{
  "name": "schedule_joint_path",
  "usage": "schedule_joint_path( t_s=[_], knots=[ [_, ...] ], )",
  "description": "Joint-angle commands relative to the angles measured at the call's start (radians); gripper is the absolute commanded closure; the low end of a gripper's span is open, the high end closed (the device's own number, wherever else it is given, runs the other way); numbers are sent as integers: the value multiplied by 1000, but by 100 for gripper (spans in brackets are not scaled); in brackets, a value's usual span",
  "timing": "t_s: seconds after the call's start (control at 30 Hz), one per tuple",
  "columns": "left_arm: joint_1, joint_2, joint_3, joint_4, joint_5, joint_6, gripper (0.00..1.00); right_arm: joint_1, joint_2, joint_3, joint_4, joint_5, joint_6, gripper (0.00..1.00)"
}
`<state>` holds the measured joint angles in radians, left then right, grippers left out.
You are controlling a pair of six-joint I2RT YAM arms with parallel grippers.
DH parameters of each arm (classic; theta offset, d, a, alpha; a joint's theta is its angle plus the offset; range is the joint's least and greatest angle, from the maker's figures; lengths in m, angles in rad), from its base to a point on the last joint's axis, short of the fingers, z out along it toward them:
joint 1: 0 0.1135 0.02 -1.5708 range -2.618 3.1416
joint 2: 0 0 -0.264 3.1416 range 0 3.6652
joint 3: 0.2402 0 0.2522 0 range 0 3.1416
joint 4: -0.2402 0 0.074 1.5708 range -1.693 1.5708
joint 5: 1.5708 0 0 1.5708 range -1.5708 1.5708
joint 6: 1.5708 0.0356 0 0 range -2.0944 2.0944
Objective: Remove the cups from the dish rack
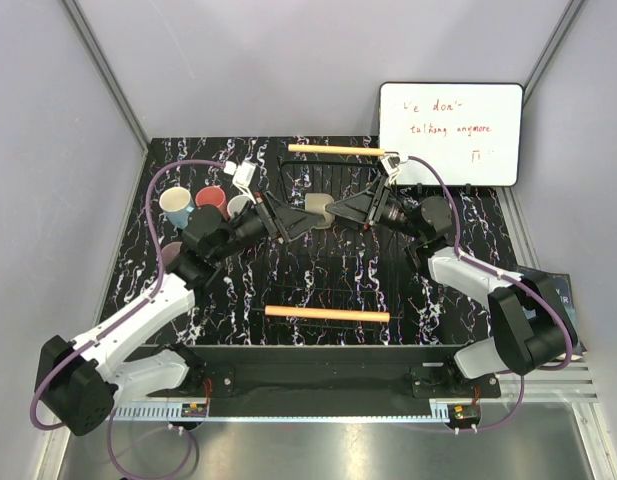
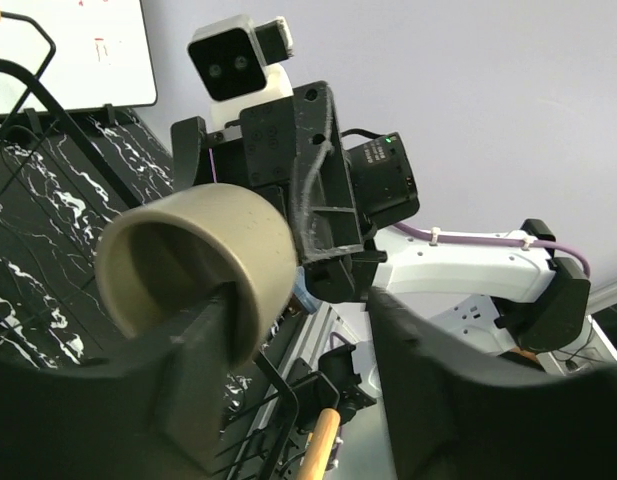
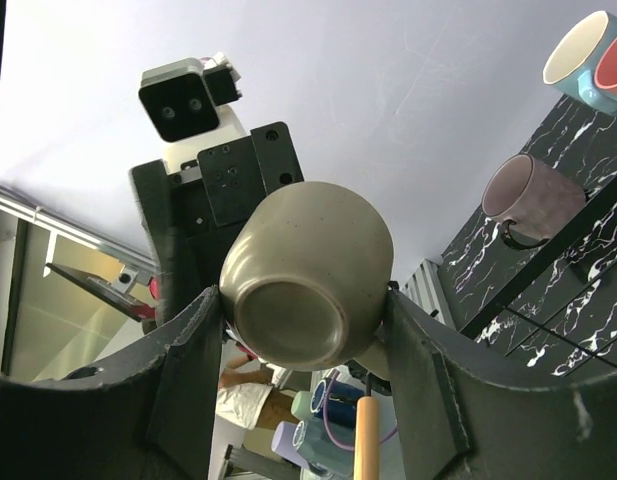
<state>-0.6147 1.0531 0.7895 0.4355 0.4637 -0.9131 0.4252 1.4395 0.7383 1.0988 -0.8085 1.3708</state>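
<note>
The olive-grey cup (image 1: 319, 208) hangs above the middle of the black wire dish rack (image 1: 326, 314), between my two grippers. My right gripper (image 1: 348, 210) is shut on it; in the right wrist view the cup's base (image 3: 293, 320) faces the camera with a finger pressed on each side. My left gripper (image 1: 291, 222) is open. In the left wrist view the cup's mouth (image 2: 193, 260) faces the camera, one finger (image 2: 193, 400) lies at its rim and the other (image 2: 468, 400) stands well clear. A light blue cup (image 1: 176, 207), a terracotta cup (image 1: 212, 200) and a mauve cup (image 1: 171, 250) stand on the table at the left.
A white whiteboard (image 1: 450, 132) leans at the back right. The rack's far wooden handle (image 1: 333, 150) lies behind the grippers. A further pale cup (image 1: 240, 205) stands by the terracotta one, partly hidden by the left wrist. The table is black marbled, with grey walls around it.
</note>
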Motion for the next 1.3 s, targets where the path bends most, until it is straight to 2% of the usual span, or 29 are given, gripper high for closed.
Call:
schedule_joint_path(
  t_s=[0.0,0.03,0.07,0.23,0.33,0.37,0.57,0.6,0.77,0.8,0.87,0.93,1.03,1.13,1.27],
  knots=[
    [-28,16,-9,98,13,-6,51,15,-5,35,82,-1,1,100],
    [-31,19,-10,101,15,-4,59,15,-4,35,82,-1,1,100],
    [-34,22,-9,103,15,-3,62,17,-4,35,81,-1,-1,100],
    [-42,30,-7,108,18,0,74,29,-1,35,81,-3,-6,100],
    [-45,35,-4,105,12,0,98,37,-1,32,75,-3,-12,100],
    [-45,35,-1,92,6,2,100,37,-1,32,73,-3,-15,100],
    [-45,-8,23,-41,-74,62,100,37,-34,29,-5,-12,-59,100],
    [-45,-14,30,-99,-85,86,100,37,-51,29,-46,-14,-71,95],
    [-45,-61,33,-161,-148,115,100,38,-103,29,-135,-14,-136,76],
    [-45,-65,36,-172,-158,121,100,37,-106,29,-154,-14,-141,68],
    [-45,-71,53,-219,-175,132,100,37,-123,30,-178,-11,-159,61],
    [-45,-79,89,-270,-210,166,100,37,-140,36,-243,-3,-203,52],
    [-43,-91,157,-385,-261,226,100,37,-192,58,-410,40,-307,44],
    [-43,-111,215,-489,-331,279,100,35,-243,87,-583,94,-413,43],
    [-42,-128,318,-732,-491,355,100,37,-297,121,-787,208,-521,43]
  ],
)
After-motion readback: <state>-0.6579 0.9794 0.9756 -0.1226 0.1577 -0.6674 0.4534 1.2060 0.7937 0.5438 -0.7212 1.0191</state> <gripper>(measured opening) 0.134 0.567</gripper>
